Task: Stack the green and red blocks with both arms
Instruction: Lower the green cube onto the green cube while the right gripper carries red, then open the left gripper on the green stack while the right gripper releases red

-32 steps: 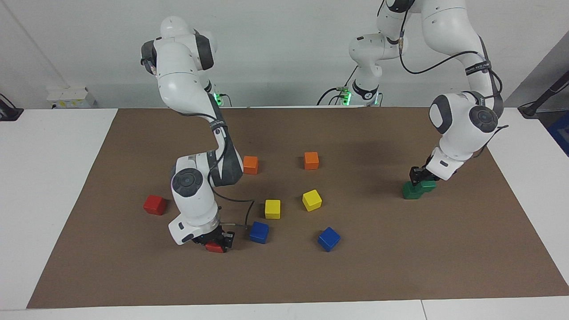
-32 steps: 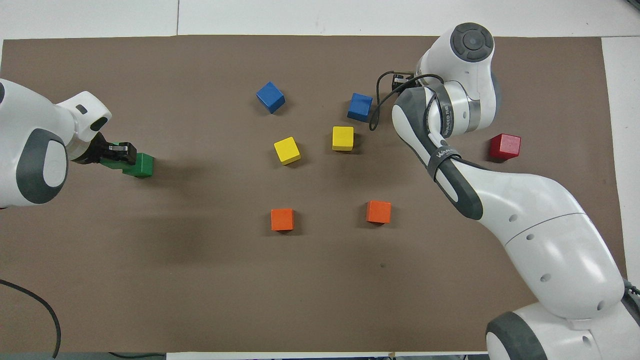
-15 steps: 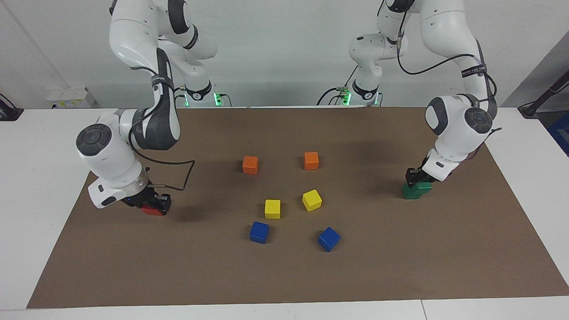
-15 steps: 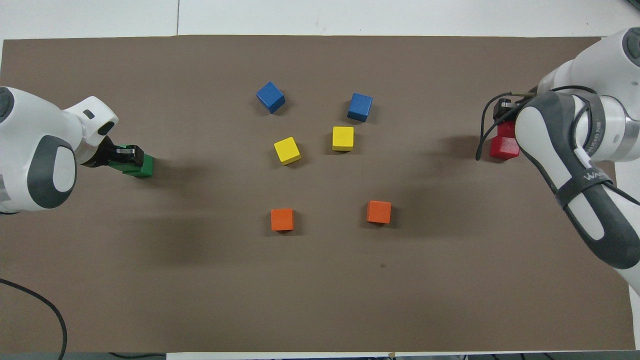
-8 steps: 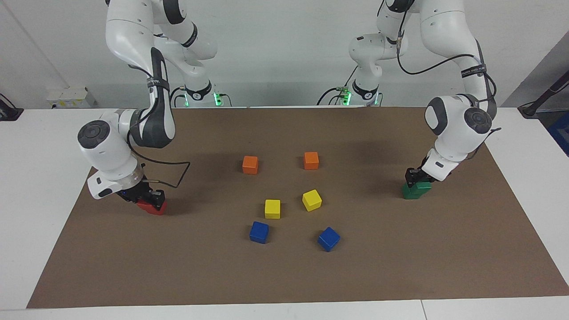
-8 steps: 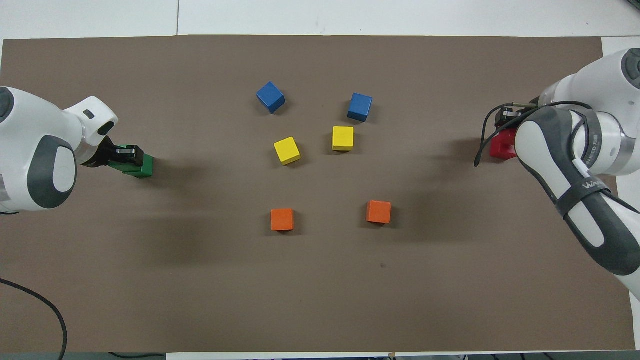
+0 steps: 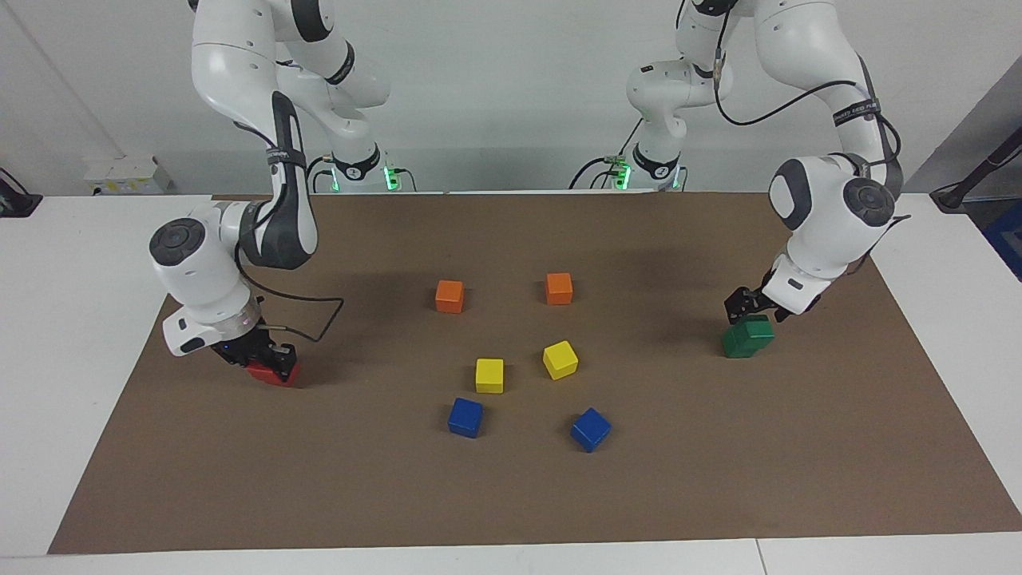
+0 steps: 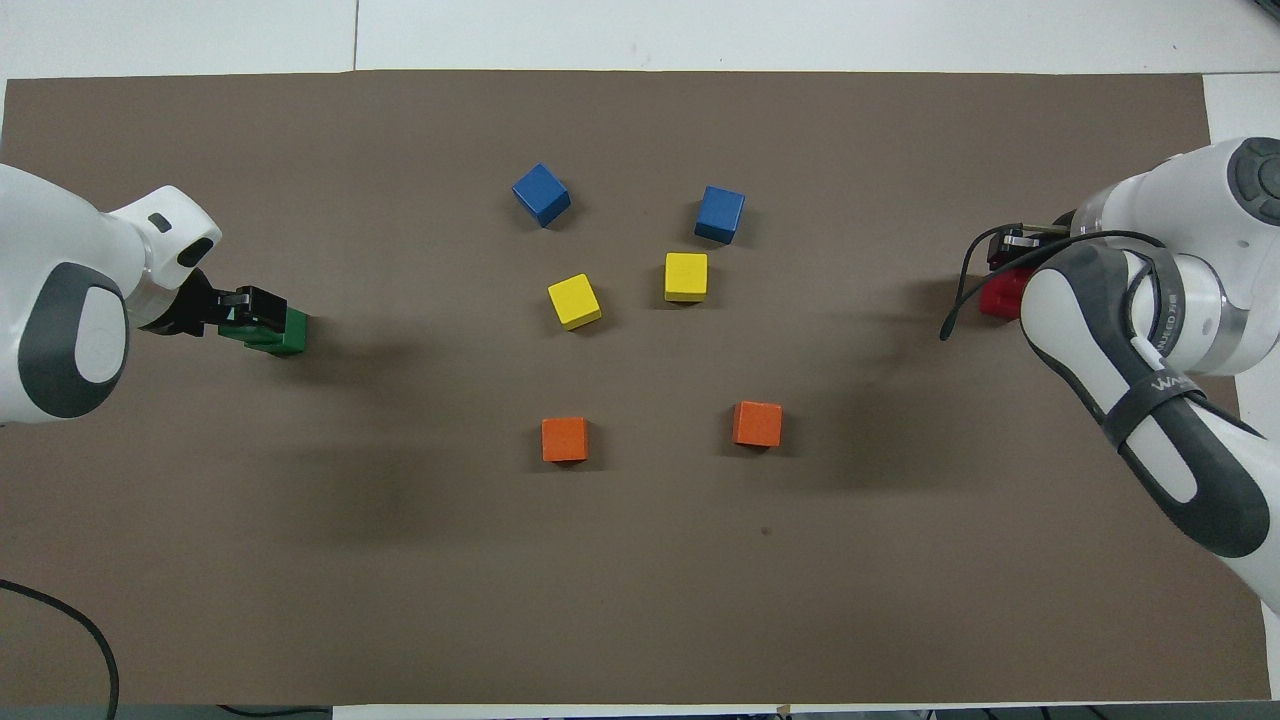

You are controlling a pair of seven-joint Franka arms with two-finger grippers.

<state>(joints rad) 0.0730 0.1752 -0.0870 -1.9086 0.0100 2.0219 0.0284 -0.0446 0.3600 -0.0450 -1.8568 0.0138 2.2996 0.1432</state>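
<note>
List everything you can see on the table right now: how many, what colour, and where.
green blocks: two, dark green, stacked askew, toward the left arm's end
red blocks: red, toward the right arm's end; count unclear
orange cubes: two, mid-table, nearest the robots
yellow cubes: two, farther out
blue cubes: two, farthest out
brown mat: one, covering the table
left gripper: open, over the green blocks
right gripper: shut on the red blocks

I see a first stack (image 7: 748, 336) at the left arm's end of the mat (image 7: 511, 495) and a second stack (image 7: 273, 373) at the right arm's end. Between them, loose blocks (image 7: 489, 375) lie in three pairs, each pair farther from the robots.
</note>
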